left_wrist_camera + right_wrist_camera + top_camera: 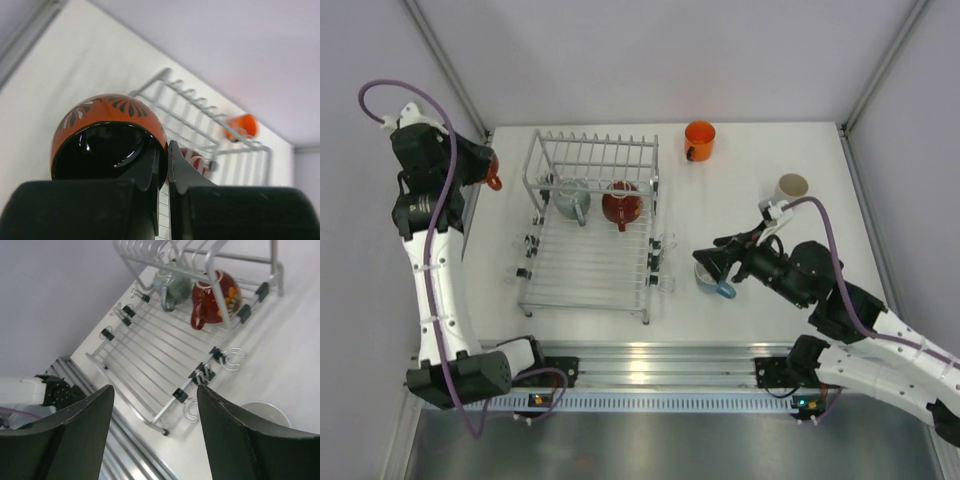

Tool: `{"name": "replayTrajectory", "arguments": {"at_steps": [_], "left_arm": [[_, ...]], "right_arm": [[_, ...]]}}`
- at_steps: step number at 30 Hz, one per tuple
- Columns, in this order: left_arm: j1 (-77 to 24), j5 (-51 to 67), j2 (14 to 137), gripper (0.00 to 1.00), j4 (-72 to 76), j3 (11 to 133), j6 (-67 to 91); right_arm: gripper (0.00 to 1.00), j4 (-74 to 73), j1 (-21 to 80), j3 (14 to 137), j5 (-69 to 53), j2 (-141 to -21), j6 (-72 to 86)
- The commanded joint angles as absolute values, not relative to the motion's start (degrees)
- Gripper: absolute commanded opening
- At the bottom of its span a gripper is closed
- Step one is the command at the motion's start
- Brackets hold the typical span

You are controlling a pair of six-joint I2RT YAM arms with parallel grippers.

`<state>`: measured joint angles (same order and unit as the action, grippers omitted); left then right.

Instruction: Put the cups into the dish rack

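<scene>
**Q:** Which mug is being loaded, and what has hold of it?

**A:** The left gripper (167, 150) is closed almost fully. It pinches the wall of a dark red-orange mug (107, 135) with a glossy black inside. Seen from above, the mug hangs just off the dish rack's (585, 280) far left corner, outside the wire frame. A grey mug (572, 203) and a red mug (620, 206) sit at the rack's tined end.

**Q:** And the other arm?

**A:** The right gripper (155, 390) is spread wide and holds nothing. It hovers over a pale blue mug (722, 285) standing on the table (750, 160) just right of the rack.

**Q:** How should the carried mug go in well?

**A:** Probably by lifting it over the raised frame, then lowering it onto the free wires in the rack's near half. The gripper should open only once the mug rests. A pinch on the wall alone may let the mug swing, so the move should be slow.
</scene>
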<state>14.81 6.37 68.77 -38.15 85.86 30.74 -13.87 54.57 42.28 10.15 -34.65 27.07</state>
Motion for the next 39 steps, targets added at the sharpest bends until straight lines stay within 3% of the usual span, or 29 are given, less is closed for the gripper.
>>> {"name": "replayTrajectory", "arguments": {"at_steps": [1, 3, 4, 7, 10, 14, 20, 30, 39], "left_arm": [[14.7, 25.4, 63.6, 0.00, -23.1, 84.7, 38.2], [14.7, 32.5, 62.1, 0.00, -16.9, 81.0, 47.0], [14.4, 39.8, 61.6, 0.00, -6.5, 79.1, 50.7], [12.9, 44.4, 59.2, 0.00, 4.5, 74.9, 59.6], [8.5, 43.3, 55.7, 0.00, 7.5, 74.5, 57.6], [-4.9, 37.4, 52.0, 0.00, 15.4, 68.9, 57.7], [-16.1, 35.8, 50.2, 0.00, 21.9, 63.1, 59.1], [-19.8, 36.6, 47.5, 0.00, 29.4, 55.9, 62.3], [-20.8, 34.9, 43.9, 0.00, 32.6, 51.2, 65.2]], "right_arm": [[0.68, -7.7, 54.8, 45.8, 0.4, -39.2, 27.3], [0.73, -4.4, 54.8, 46.7, -4.8, -42.3, 29.3], [0.75, -1.8, 54.8, 47.2, -5.6, -43.4, 30.2], [0.79, 2.2, 54.8, 50.6, -8.8, -48.4, 32.3], [0.80, 4.6, 54.8, 55.4, -13.3, -54.3, 33.6], [0.79, 15.6, 54.8, 59.7, -21.2, -62.0, 39.9], [0.76, 22.9, 54.8, 64.5, -23.6, -69.9, 46.1], [0.72, 28.5, 57.2, 64.1, -21.0, -72.9, 45.8], [0.58, 33.5, 57.6, 62.1, -17.7, -73.3, 47.0]]}}
